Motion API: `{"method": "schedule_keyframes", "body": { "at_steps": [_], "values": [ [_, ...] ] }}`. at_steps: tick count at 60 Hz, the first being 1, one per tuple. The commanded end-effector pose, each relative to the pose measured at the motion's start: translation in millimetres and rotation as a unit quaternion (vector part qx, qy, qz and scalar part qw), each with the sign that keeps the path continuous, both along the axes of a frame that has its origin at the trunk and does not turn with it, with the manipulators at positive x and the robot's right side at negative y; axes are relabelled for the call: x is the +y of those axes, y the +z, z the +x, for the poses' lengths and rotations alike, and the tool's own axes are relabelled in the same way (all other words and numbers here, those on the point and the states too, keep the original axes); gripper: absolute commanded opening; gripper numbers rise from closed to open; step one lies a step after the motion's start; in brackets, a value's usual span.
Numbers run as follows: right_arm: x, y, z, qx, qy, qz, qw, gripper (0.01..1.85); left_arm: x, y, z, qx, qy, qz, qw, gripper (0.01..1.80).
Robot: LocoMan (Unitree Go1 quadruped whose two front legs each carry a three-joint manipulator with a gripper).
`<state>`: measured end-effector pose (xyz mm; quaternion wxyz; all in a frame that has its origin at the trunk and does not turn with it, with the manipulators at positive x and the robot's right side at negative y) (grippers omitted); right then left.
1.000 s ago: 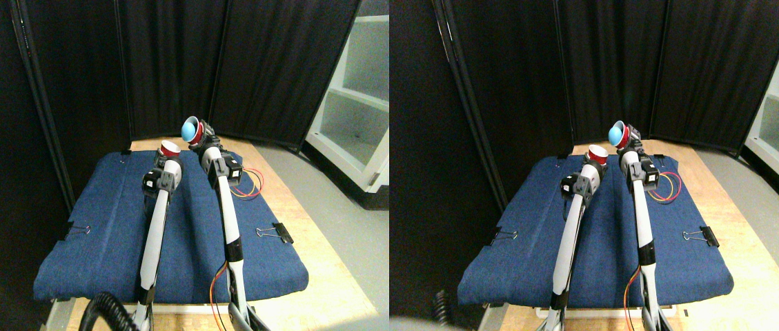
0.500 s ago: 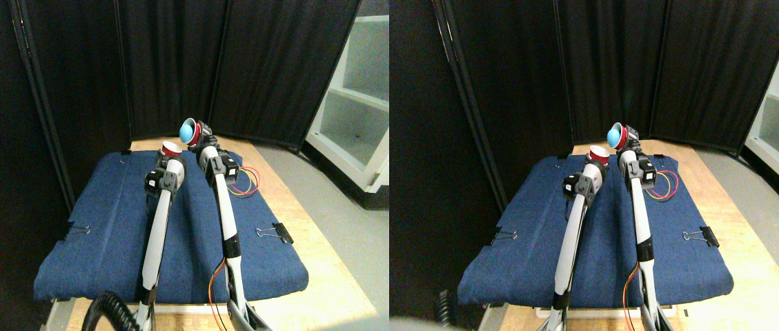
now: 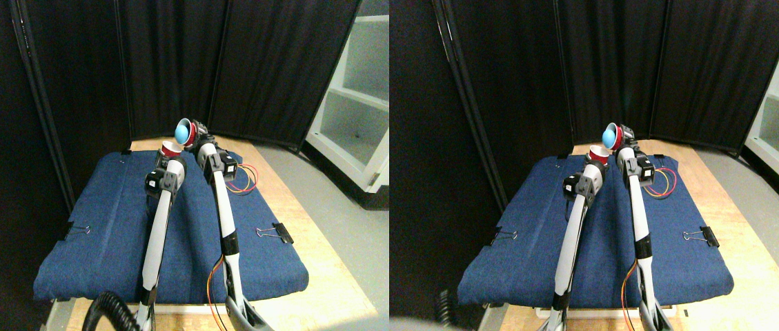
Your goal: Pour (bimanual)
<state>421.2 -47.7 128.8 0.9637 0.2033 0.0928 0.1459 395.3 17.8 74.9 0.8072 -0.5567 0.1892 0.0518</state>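
Cups are held up over the far edge of the worktop (image 3: 306,241): the upright red cup (image 3: 170,148) sits in the left gripper (image 3: 167,160), and the blue-lined cup (image 3: 184,132), tilted with its mouth to the left, is in the right gripper (image 3: 197,133). Each gripper's fingers are clenched on its cup. The tilted rim is just beside the red cup's rim. Below lies the blue cloth (image 3: 106,227), with a binder clip (image 3: 277,233) at its right edge and coloured wires (image 3: 245,181) near. Since the earlier frame the tilted cup has moved left, closer to the red one.
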Motion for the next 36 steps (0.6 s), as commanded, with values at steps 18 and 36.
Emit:
{"method": "schedule_keyframes", "body": {
  "at_steps": [18,36],
  "values": [
    [9.0,15.0,-5.7,-0.034,0.04,-0.044,0.998,0.34,-3.8,5.5,2.4,-0.012,-0.005,-0.006,1.0,0.33],
    [7.4,10.2,-5.5,-0.042,0.059,-0.098,0.993,0.33,0.5,7.1,0.1,-0.016,-0.015,-0.005,1.0,0.33]
  ]
}}
